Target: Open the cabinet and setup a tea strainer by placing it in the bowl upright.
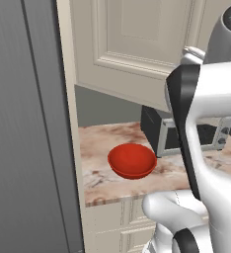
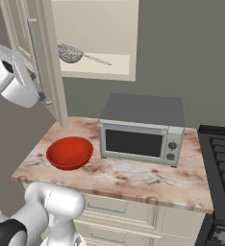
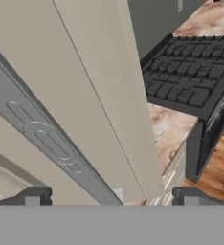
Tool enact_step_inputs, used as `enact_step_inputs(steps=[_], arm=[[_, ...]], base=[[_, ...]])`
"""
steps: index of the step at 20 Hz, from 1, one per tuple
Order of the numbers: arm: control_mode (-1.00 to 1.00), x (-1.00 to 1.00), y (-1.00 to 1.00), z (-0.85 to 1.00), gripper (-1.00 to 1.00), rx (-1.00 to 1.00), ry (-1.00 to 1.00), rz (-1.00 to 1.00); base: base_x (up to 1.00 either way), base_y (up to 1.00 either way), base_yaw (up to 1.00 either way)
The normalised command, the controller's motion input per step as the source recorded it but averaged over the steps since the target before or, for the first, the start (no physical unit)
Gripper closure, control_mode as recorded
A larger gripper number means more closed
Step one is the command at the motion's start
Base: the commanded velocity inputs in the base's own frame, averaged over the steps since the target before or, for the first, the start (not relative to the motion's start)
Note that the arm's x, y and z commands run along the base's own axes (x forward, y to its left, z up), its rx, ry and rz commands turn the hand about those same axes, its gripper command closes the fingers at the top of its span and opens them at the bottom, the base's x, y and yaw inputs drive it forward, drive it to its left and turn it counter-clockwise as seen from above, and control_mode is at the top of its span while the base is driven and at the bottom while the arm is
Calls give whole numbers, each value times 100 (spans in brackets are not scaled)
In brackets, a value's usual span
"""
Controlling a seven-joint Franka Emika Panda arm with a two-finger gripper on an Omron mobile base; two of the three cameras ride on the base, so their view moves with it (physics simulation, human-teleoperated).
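Step in hand: opening the cabinet (image 2: 47, 57). Door swung well out, edge-on in the right base view, interior exposed.

Handle (image 2: 36, 57): long grey bar on the door face, running diagonally across the hand view close to the camera.

Gripper (image 3: 111, 196): jaws spread, one tip either side of the handle, not pinching it; nothing carried.

Tea strainer (image 2: 70, 54): on the cabinet shelf, lying with wire handle pointing right, untouched.

Bowl (image 2: 69, 152): red, on the worktop (image 2: 133, 175) below the cabinet, just left of the microwave (image 2: 141, 132); holds nothing.

Next move, as judged: back off the handle, swing round the door edge, reach onto the shelf for the strainer. Door edge and shelf lip call for care.
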Motion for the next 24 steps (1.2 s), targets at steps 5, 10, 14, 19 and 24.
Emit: enact_step_inputs(steps=[5,10,14,19,24], arm=[[-100,-30,0,1,-100,-10,0,0],[-100,-65,10,13,-100,-8,-2,0],[-100,-20,-15,0,-100,1,0,0],[-100,-45,-71,8,-100,41,0,1],[-100,-37,-89,1,-100,53,0,7]], base=[[0,0,0],[0,0,0],[0,0,0],[0,0,0],[0,0,0]])
